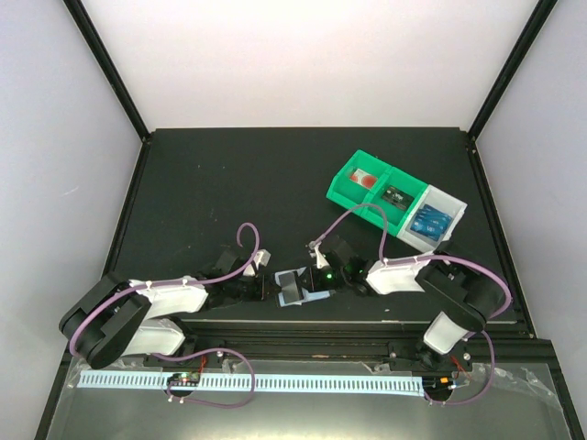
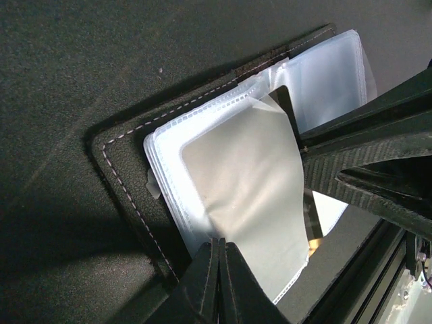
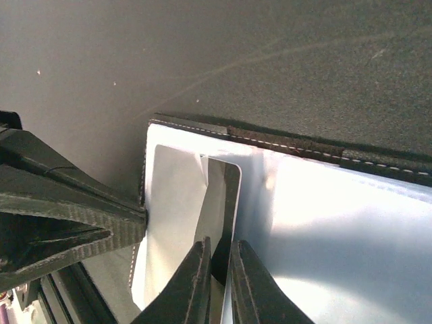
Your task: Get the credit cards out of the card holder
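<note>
At the near edge of the table (image 1: 229, 183), between the arms, the card holder (image 1: 298, 286) lies open. The left gripper (image 2: 219, 273) is pinched on a clear page of it; the right gripper (image 3: 217, 270), the nearer, is closing on a credit card's long side, long axis running crosswise to its fingers (image 3: 192, 283)

Left claw (image 2: 220, 253) pinched shut, right claw (image 3: 217, 253) slightly open.

Top view: fixed high at the near edge, looking down over the whole table (image 1: 229, 183). Wrist views: very close, low, facing each other from opposite sides. All three share the card holder (image 1: 295, 286).
</note>
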Robot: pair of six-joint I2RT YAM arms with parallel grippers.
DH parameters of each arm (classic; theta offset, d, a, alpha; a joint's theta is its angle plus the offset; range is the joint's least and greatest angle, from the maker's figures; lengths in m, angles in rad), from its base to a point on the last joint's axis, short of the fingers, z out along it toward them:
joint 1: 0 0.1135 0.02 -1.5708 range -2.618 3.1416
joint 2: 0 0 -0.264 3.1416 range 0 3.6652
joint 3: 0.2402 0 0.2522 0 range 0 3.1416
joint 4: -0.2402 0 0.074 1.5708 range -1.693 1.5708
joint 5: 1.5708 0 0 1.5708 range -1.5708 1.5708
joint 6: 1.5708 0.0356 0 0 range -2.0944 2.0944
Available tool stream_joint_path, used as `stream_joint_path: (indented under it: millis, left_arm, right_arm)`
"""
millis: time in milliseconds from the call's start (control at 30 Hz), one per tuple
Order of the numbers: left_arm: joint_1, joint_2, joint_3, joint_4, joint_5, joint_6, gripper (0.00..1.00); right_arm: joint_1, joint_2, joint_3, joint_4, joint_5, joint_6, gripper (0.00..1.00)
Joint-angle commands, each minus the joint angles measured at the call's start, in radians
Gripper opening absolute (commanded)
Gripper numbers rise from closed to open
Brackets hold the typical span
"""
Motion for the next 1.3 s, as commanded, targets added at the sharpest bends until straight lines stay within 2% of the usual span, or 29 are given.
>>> stream_joint_path:
  millis: [0,67,200,900,1100,1267]
  left_arm:
    - [0.003,0.018,0.001,-0.064,-0.068,0.018,0.02]
    - [0.003,0.021,0.0,-0.064,-0.068,0.016,0.02]
    - [0.003,0.016,-0.001,-0.064,-0.072,0.012,0.02]
    - [0.003,0.005,0.0,-0.084,-0.091,0.024,0.02]
    - [0.004,0.011,0.002,-0.076,-0.085,0.027,0.02]
    - [0.003,0.016,0.008,-0.077,-0.085,0.026,0.01]
  right_arm:
    - [0.004,0.03,-0.004,0.035,-0.021,-0.011,0.12]
    - [0.004,0.033,-0.009,0.05,-0.029,-0.011,0.11]
    - [0.004,0.03,-0.013,0.062,-0.041,-0.014,0.01]
    - [-0.083,-0.067,-0.108,0.085,-0.075,-0.012,0.01]
    - [-0.124,-0.044,-0.131,0.179,-0.189,0.002,0.01]
    - [-0.124,0.001,-0.126,0.214,-0.208,0.016,0.15]
